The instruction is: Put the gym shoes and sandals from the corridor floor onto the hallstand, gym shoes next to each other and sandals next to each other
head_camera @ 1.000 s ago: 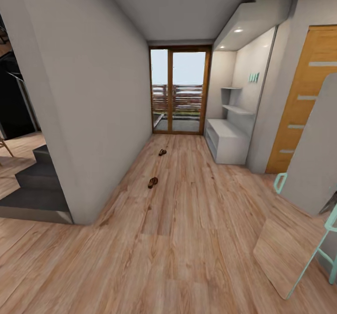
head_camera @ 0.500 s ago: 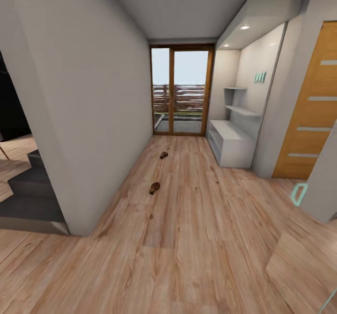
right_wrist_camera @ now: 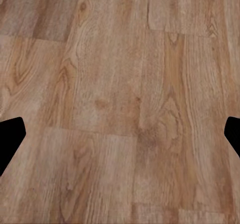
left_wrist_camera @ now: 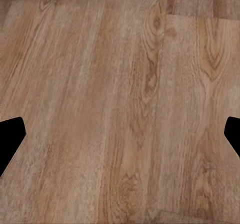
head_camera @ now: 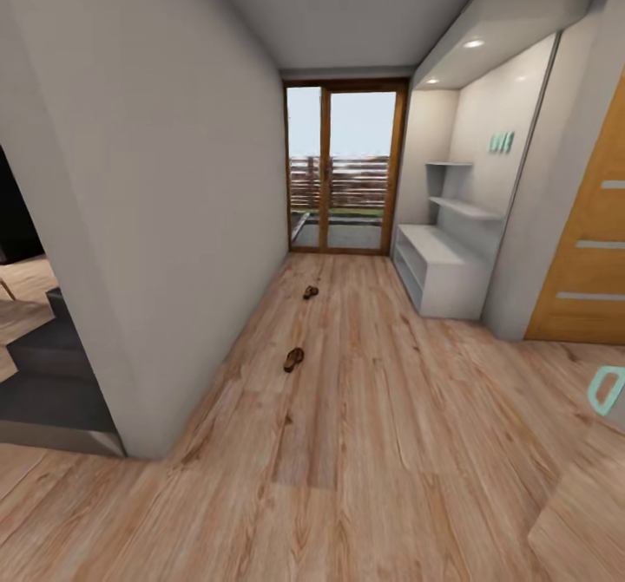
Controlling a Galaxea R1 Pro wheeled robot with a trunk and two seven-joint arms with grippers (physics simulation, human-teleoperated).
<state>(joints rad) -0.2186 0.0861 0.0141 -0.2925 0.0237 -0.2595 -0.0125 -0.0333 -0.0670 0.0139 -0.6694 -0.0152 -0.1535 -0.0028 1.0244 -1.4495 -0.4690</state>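
Observation:
Two small brown sandals lie apart on the wood-plank corridor floor (head_camera: 373, 443), the nearer sandal (head_camera: 294, 359) mid-corridor and the farther sandal (head_camera: 311, 292) toward the glass door. The white hallstand (head_camera: 451, 291) stands against the right wall in an alcove, with white floating shelves above it. The gym shoes are out of view. In the left wrist view my left gripper (left_wrist_camera: 120, 139) is open over bare floor (left_wrist_camera: 125, 83), its dark fingertips (left_wrist_camera: 10, 139) at the frame's edges. My right gripper (right_wrist_camera: 120, 139) is likewise open over bare planks (right_wrist_camera: 120, 73), nothing between its fingers.
A grey wall (head_camera: 156, 218) bounds the corridor's left, with dark steps (head_camera: 52, 382) beyond its corner. A glazed door (head_camera: 347, 170) closes the far end. An orange wooden door (head_camera: 590, 278) and a teal-framed leaning panel (head_camera: 599, 495) stand at the right.
The whole picture has shifted: the camera has advanced down the corridor and turned a little. Sandals and hallstand look nearer, and the leaning panel has slid mostly out at the right.

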